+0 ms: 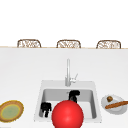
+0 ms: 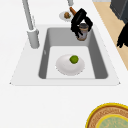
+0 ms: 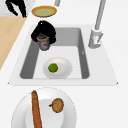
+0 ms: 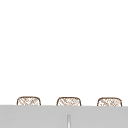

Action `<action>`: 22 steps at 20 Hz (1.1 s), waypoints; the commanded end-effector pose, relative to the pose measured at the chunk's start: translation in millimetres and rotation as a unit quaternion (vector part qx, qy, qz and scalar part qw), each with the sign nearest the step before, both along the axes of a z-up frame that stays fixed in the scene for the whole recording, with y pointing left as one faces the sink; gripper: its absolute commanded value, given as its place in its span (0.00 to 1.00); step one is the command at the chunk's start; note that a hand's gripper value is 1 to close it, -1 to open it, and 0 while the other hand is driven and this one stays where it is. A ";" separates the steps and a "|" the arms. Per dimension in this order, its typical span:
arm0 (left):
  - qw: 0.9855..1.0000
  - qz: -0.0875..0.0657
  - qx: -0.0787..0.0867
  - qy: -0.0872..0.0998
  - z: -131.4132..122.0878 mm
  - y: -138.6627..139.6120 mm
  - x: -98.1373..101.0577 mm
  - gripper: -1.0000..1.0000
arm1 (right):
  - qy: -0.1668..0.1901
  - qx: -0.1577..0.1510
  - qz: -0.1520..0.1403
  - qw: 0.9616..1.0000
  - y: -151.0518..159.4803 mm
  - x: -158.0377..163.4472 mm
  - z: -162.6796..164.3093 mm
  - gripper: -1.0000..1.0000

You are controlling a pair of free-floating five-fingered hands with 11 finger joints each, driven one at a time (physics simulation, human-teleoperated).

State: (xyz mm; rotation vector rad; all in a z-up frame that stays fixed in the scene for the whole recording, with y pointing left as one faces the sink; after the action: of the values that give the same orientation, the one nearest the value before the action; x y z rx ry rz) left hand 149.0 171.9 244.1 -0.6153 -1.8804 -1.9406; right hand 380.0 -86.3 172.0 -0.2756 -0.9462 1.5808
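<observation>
Left side view: we are clamping our right hand (image 2: 79, 20) round a cup (image 2: 82, 32) over the sink's (image 2: 101, 62) far end; a lime (image 2: 74, 59) is sitting in the white bowl (image 2: 65, 68) on its floor.

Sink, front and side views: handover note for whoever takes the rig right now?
Right hand: shut on the brown cup, holding it upright over the sink.
Left hand: open and idle in the air, in front of the counter's edge.
In the basin: a white plate with a lime on it, apart from the cup.
Done: cup is grasped.
Left: cup not yet set down; plate and lime untouched.
</observation>
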 end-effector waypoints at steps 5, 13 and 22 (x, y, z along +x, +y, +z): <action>1.000 0.000 0.000 0.000 0.0 0.0 0.0 0.50 | -0.004 -0.001 0.018 1.000 47.8 24.1 -63.6 1.00; 1.000 0.000 0.000 0.000 0.0 0.0 0.0 0.50 | -0.001 0.005 0.001 1.000 66.1 62.8 -128.3 1.00; 1.000 0.000 0.000 0.000 0.0 0.0 0.0 0.50 | 0.022 0.026 -0.001 0.999 65.5 78.7 -193.7 1.00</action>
State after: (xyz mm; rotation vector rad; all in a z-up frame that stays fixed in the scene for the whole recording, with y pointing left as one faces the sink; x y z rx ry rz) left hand 149.0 171.9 244.1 -0.6153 -1.8804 -1.9406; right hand 458.4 -21.3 -5.9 -0.2698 -0.9665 1.5728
